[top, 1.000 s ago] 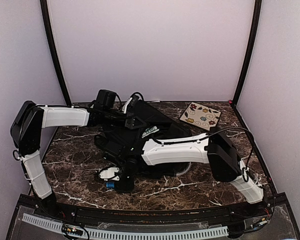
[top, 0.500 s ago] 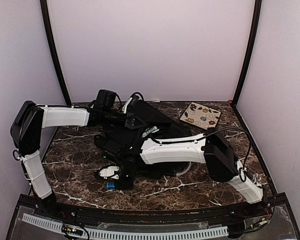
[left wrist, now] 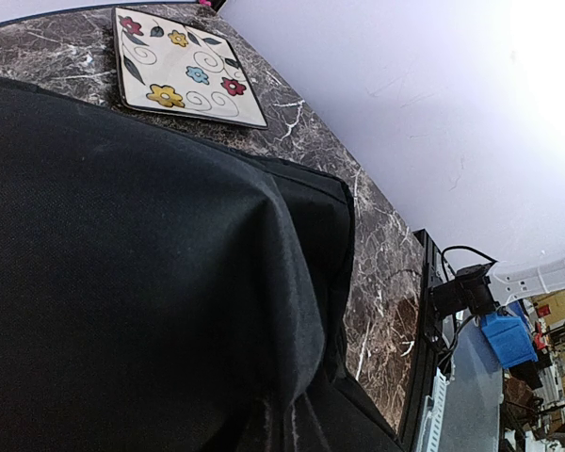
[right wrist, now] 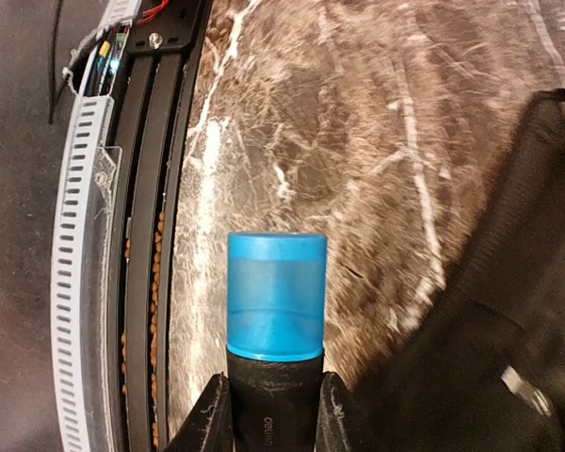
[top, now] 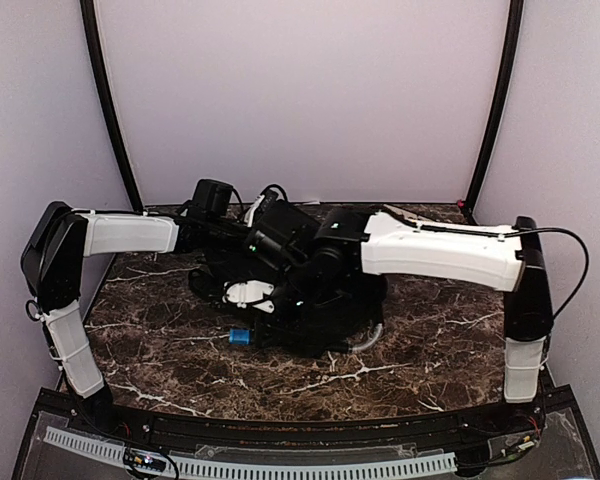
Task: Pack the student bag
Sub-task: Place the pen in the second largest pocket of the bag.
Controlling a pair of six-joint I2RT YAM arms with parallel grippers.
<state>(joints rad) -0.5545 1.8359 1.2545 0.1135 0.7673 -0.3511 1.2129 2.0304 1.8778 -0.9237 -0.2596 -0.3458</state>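
The student bag (top: 320,305), a large black backpack, lies mid-table. In the left wrist view its black fabric (left wrist: 141,273) fills the left and lower part of the frame and bunches toward the bottom edge, where my left gripper pinches it; the fingers themselves are hidden. From above, the left gripper (top: 263,222) sits at the bag's rear left edge. My right gripper (right wrist: 275,386) is shut on a black stick with a blue cap (right wrist: 276,297), which points out past the fingertips over the marble. In the top view that blue cap (top: 240,337) hangs by the bag's front left corner.
A floral tile (left wrist: 184,66) lies on the marble behind the bag; from above the right arm (top: 440,250) covers it. A black rail with a white slotted strip (right wrist: 80,282) runs along the table's near edge. Walls enclose the left, back and right.
The right jaws closed on the blue-capped stick near the table's front. The right arm then rose and swung back, carrying the stick toward the bag. The left arm stayed still.
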